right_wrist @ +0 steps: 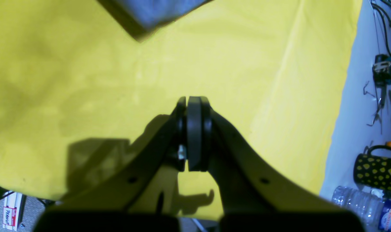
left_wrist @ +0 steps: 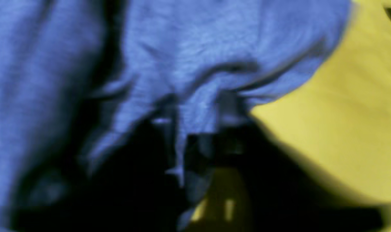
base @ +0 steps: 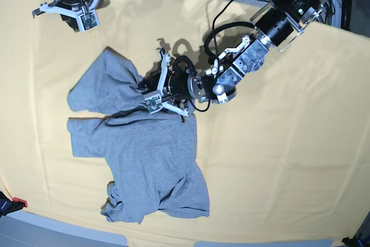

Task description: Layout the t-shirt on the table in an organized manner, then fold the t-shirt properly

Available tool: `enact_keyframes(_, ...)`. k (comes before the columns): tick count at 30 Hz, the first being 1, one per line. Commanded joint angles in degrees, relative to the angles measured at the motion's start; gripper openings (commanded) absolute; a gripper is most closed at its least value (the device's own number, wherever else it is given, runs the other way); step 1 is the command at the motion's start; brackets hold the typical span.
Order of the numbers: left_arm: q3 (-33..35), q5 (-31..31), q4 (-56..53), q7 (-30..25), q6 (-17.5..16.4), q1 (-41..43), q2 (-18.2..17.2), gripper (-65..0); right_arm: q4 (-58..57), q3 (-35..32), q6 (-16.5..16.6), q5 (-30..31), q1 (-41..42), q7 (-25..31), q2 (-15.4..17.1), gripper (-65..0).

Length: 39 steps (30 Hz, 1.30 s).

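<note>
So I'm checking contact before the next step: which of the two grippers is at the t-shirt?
The left gripper, on the base view's right-hand arm, is closing on a fold of the t-shirt. The right gripper is shut and empty over bare table.

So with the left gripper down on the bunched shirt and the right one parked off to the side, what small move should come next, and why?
Probably draw the left gripper outward, toward the bare table, once it has a pinch on the t-shirt. Its jaws are still closing on a fold of grey fabric, and the shirt lies crumpled, with its lower end bunched. The right gripper is shut and empty over bare cloth.
</note>
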Motion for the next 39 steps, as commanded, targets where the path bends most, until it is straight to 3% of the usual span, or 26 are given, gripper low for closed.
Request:
enact_keyframes(1,-0.20,-0.11,0.72,2.23,0.17,-1.77,0.76,-65.0,0.81,0.11,-0.63,-0.68,-0.50,0.66,0.33,-65.0)
enact_keyframes(4,-0.20,-2.32,2.16,8.70,-0.94,-3.45,1.33,-65.0,0.81,0.11,-0.63,-0.68,-0.48,0.68,0.33,-65.0)
enact_keyframes(7,-0.22,-6.03,5.75,18.05,-4.39,-5.31,1.31,-65.0,0.81,0.11,-0.59,-0.68,-0.48,0.74,0.33,-65.0)
enact_keyframes(11,-0.35,-11.82,12.48,29.68,-8.98,-7.41,-2.16,-65.0,0.81,0.11,1.11,-0.66,-0.46,0.90,0.35,-65.0)
enact_keyframes(14,-0.37,-15.85,17.09,30.14,-11.18,-9.16,-7.61,-65.0,0.81,0.11,1.33,-0.66,-0.46,1.09,0.35,-65.0)
enact_keyframes(21,-0.37,-22.36,21.81,30.16,-11.18,-15.78,-19.80,-65.0,0.81,0.11,1.33,-0.22,-0.39,2.56,0.35,-65.0)
enact_keyframes(26,-0.35,-25.18,21.81,30.14,-11.18,-21.73,-26.21,-65.0,0.81,0.11,1.92,3.30,0.00,4.15,0.35,-65.0)
enact_keyframes(37,-0.37,-25.09,21.73,29.75,-11.18,-30.99,-34.84,-65.0,0.81,0.11,14.14,17.84,6.99,6.51,0.35,-65.0)
enact_keyframes(39,-0.37,-25.22,21.51,29.79,-9.77,-30.38,-35.04,-65.0,0.81,0.11,16.02,18.69,8.68,7.87,0.37,-55.8)
